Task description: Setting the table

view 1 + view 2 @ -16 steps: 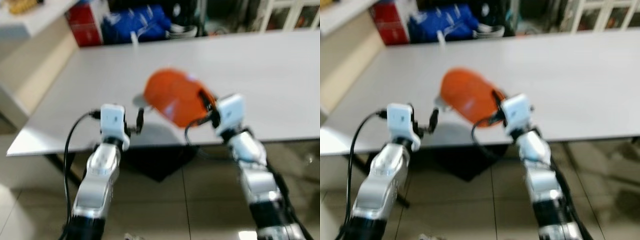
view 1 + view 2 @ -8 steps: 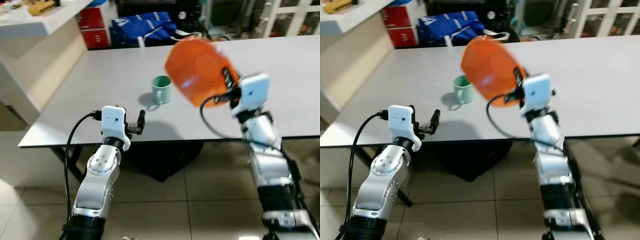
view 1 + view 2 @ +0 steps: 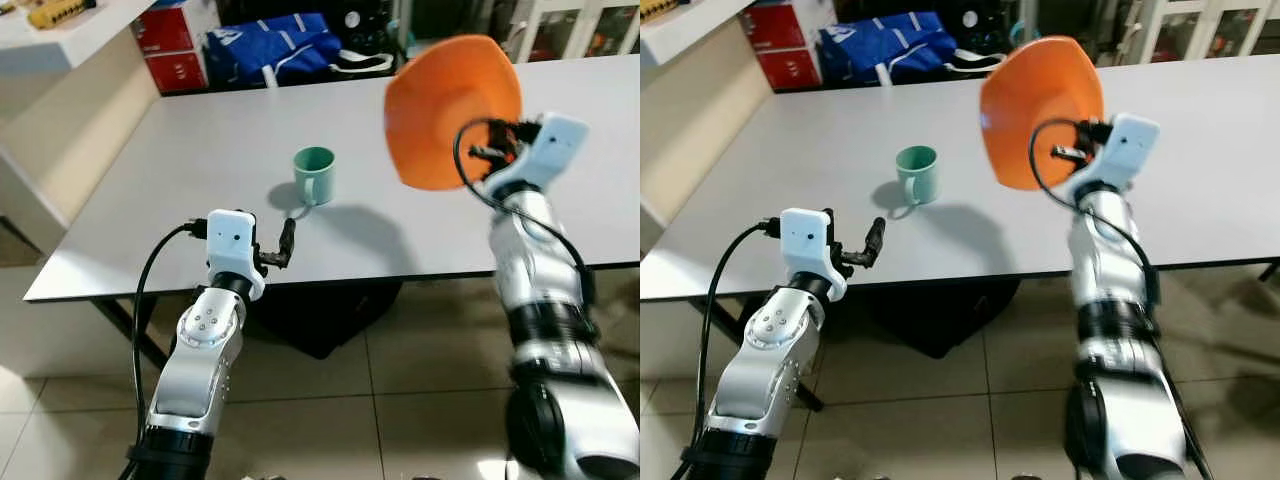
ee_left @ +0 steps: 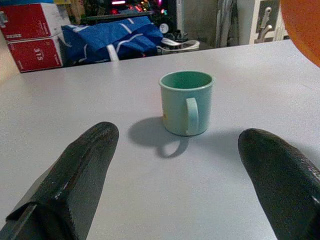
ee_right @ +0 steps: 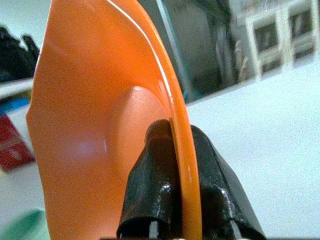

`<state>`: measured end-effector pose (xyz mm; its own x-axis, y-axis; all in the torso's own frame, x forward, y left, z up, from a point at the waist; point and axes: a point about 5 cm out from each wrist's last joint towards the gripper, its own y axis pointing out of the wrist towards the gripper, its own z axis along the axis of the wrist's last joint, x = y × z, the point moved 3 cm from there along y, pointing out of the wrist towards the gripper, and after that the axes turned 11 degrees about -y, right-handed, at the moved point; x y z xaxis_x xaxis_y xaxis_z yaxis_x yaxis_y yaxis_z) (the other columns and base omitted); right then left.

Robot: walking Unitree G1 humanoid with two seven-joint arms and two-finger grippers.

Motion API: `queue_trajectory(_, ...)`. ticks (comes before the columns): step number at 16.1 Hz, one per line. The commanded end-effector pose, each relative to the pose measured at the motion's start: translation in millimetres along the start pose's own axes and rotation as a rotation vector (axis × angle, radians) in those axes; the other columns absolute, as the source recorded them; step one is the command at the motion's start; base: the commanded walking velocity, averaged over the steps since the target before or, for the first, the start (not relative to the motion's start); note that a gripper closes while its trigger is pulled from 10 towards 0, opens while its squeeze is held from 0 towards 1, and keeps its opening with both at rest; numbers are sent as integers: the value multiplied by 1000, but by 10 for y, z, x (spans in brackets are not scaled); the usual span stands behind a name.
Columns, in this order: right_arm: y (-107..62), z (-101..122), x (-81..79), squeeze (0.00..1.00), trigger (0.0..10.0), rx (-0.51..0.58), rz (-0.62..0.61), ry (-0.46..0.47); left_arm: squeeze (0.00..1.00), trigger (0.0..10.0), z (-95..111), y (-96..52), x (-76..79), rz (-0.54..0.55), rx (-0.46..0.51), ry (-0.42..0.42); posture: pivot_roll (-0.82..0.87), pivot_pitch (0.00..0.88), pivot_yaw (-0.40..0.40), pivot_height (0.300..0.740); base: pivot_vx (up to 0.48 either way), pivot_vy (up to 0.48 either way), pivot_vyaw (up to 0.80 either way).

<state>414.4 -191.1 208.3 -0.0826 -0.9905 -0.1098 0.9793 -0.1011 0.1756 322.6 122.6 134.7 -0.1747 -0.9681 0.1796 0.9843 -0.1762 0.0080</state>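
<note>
While the right pincer (image 3: 1072, 143) holds an orange bowl (image 3: 1040, 110) up on edge above the counter (image 3: 790, 170), a green mug (image 3: 917, 173) waits near the left pincer (image 3: 287, 242).

Going left to right: the left pincer hovers at the counter's near edge, its fingers (image 4: 82, 172) spread wide and holding nothing, with the mug standing upright at about 1 o'clock from it, handle turned toward the robot. At 3 o'clock from the mug, the right pincer pinches the bowl's rim, the bowl tilted almost vertical, well above the surface. Judging by this, the bowl must swing level and come down; bare counter lies open beneath and toward 3 o'clock, while the mug and near edge are the limits to mind.
</note>
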Motion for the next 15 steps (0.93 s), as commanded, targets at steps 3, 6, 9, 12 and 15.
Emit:
queue_trajectory(3, 165, 42, -219, 86, 0, -61, 5, 304, 1000, 10000, 72, -24, -36, 10, 12, 6, -159, 0, 121, 740, 0, 0, 0)
queue_trajectory(6, 193, -66, -396, 82, 0, -159, -15, 514, 1000, 10000, 67, -59, -74, 29, 7, 1, -149, 0, 111, 740, 0, 0, 0)
queue_trajectory(9, 144, -306, -351, 82, 0, -269, -132, 585, 1000, 10000, 68, -71, -90, 38, 1, -1, -145, 0, 107, 740, 0, 0, 0)
queue_trajectory(12, 105, -411, -240, 82, 0, -299, -200, 549, 1000, 10000, 62, -76, -95, 41, -7, -6, -149, 0, 108, 740, 0, 0, 0)
queue_trajectory(15, 98, -426, -141, 75, 0, -305, -250, 516, 1000, 10000, 58, -77, -91, 40, -11, -7, -151, 0, 108, 740, 0, 0, 0)
